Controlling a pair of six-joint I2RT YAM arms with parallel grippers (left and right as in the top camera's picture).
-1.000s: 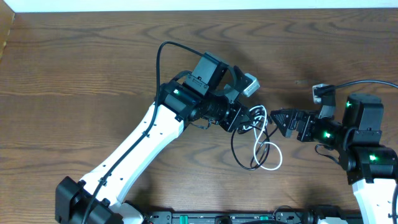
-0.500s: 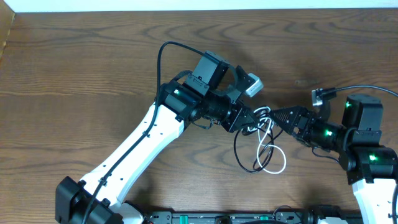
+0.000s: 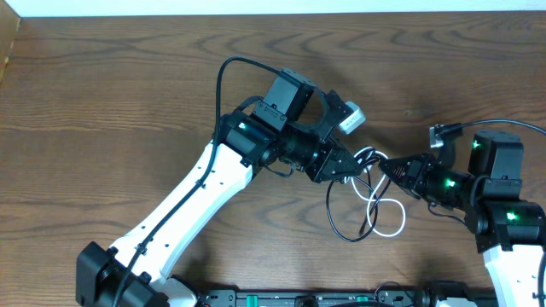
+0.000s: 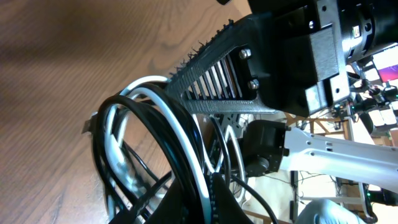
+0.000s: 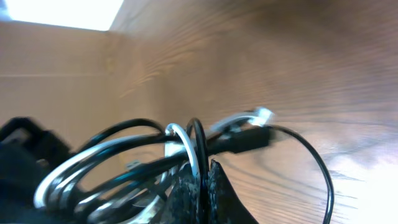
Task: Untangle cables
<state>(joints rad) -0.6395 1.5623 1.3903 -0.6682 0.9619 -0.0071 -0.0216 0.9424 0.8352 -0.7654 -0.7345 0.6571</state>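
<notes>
The cables, a small knot of black and white cords, hang between the two grippers. The tight part sits right at the gripper tips. Below them a black loop and a white loop hang in the air above the wooden table.

The left gripper is pinching just a strand or two of the bundle, and its wrist view shows several strands packed against the ribbed finger. The right gripper was spread wide and just short of the bundle a second ago. It has now closed to a narrow wedge, and its own camera shows a black and a white strand pinched between the fingertips. A white plug lies just beyond them.

Over the same second the loops have moved toward the right gripper and opened apart. Both holds look set to me, so drawing the grippers apart could begin loosening the knot.
</notes>
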